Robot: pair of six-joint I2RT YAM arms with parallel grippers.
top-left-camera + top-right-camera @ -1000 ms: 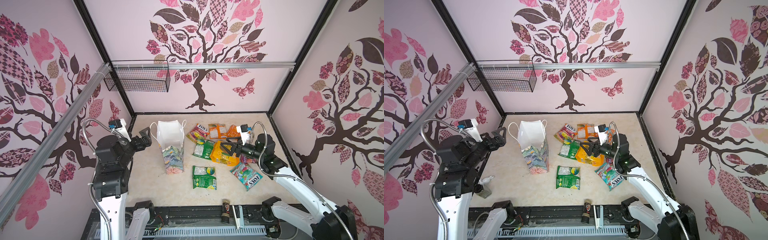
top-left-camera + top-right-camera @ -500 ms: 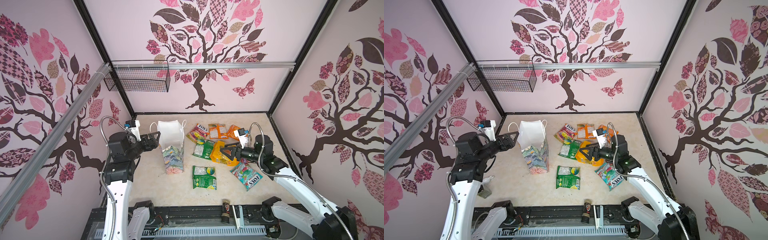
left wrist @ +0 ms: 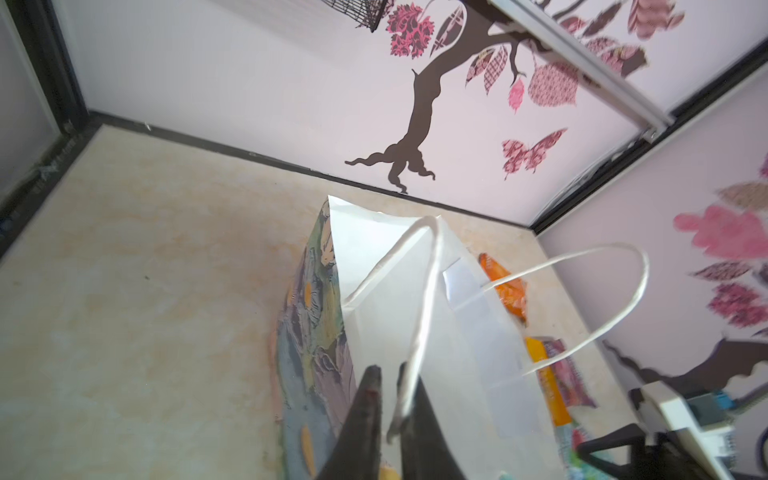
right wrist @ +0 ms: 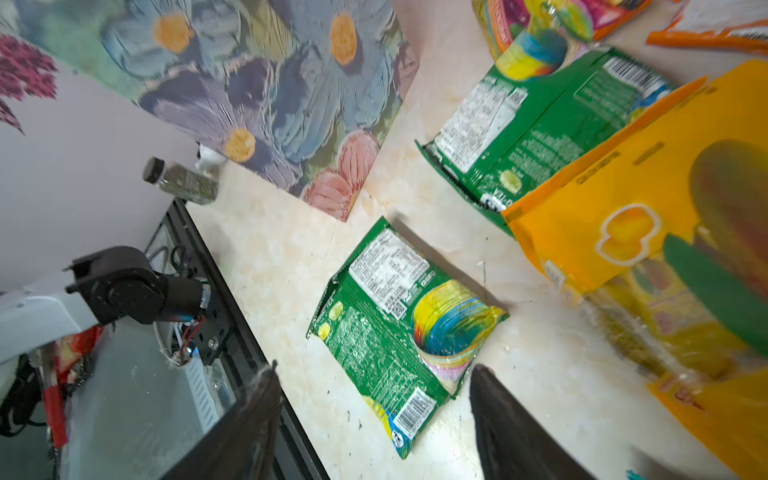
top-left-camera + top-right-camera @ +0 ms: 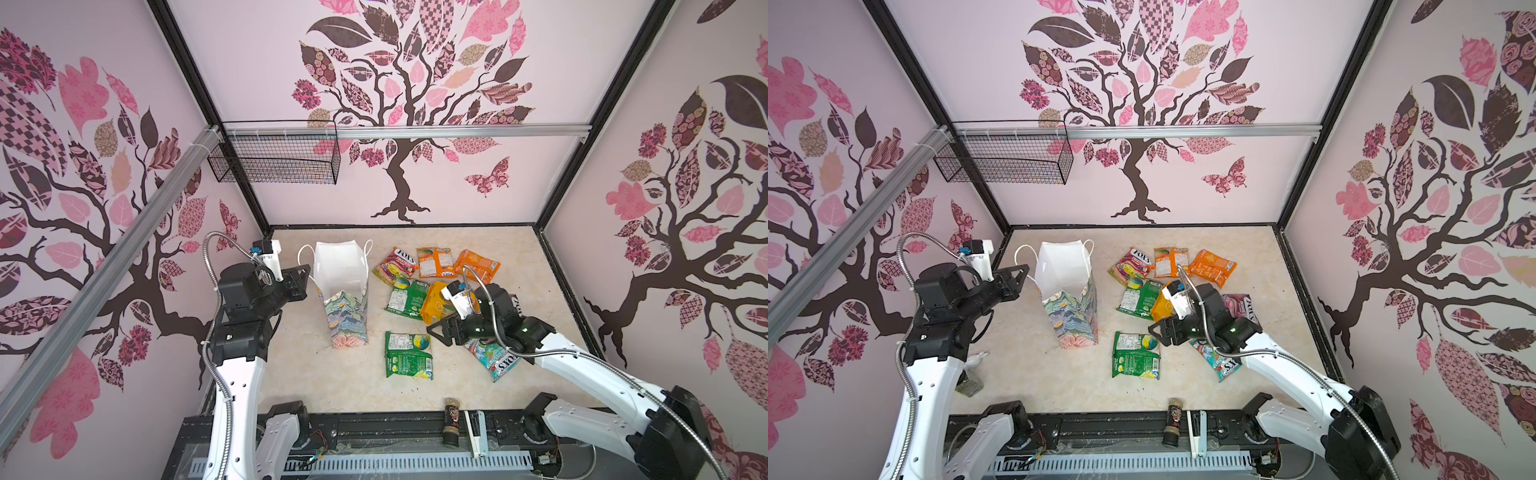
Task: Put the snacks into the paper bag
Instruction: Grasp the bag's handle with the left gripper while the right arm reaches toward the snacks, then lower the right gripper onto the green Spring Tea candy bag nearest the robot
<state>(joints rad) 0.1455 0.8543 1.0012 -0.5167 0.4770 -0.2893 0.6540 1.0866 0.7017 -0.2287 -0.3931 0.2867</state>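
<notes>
Front edge of the counter [image 5: 332, 386]: small dark jar [image 5: 452, 419] lying beside a white stapler-like object [image 5: 477, 432]; both well apart from the snacks.

Next in: green packet [image 5: 408, 354] flat on the counter, label side up, on its own, near the foot of the bag; to its right a teal FOX'S packet [image 5: 497, 361], partly under the right arm.

Right fingers [image 5: 438, 331] hang over the counter between the green packet and the yellow one; spread wide, nothing in them; in the right wrist view the green packet shows in the gap, clear of both fingers.

Paper bag [image 5: 347, 320] stands upright on the counter, left of all the packets; floral outside, white inside, mouth open. Left fingers [image 5: 301, 282] at its left rim; pinched narrow on a white cord handle [image 3: 424, 316], which runs down between them in the left wrist view.

Middle ground: yellow packet [image 5: 434, 303] tilted, its edge over a second green packet [image 5: 405, 297]; dark red FOX'S packet [image 5: 1241, 308] mostly hidden behind the right wrist.

Farther back, a loose row on the counter: red-and-yellow FOX'S packet [image 5: 395, 264], orange-and-white packet [image 5: 435, 262], orange packet [image 5: 477, 266]; the first touches the second green packet.

Farthest, up at the back-left corner: black wire basket [image 5: 274, 160] hung from the metal rail, well above the counter.
</notes>
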